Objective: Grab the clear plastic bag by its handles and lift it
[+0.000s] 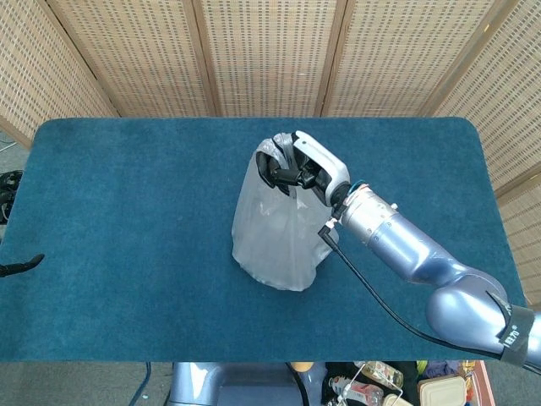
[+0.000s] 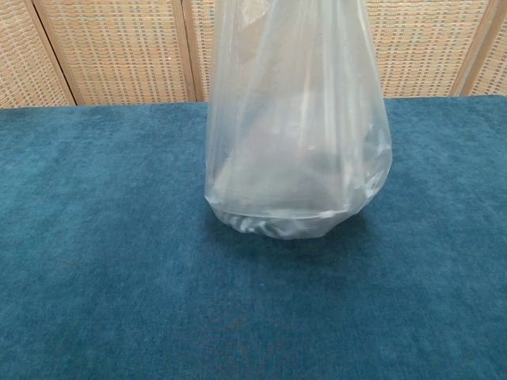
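Note:
The clear plastic bag (image 1: 275, 228) hangs stretched tall and taut below my right hand (image 1: 292, 167), which grips its bunched handles at the top, near the table's middle. In the chest view the bag (image 2: 297, 142) fills the centre, its rounded bottom at the blue cloth; whether it still touches the cloth I cannot tell. The right hand is above that view's edge. My left hand (image 1: 19, 266) shows only as a dark thumb tip at the far left edge, holding nothing.
The blue table cloth (image 1: 127, 211) spreads wide around the bag. Wicker screens (image 1: 270, 51) stand behind the table. A black cable (image 1: 372, 292) trails from the right forearm over the cloth. Clutter (image 1: 380, 385) lies on the floor below the front edge.

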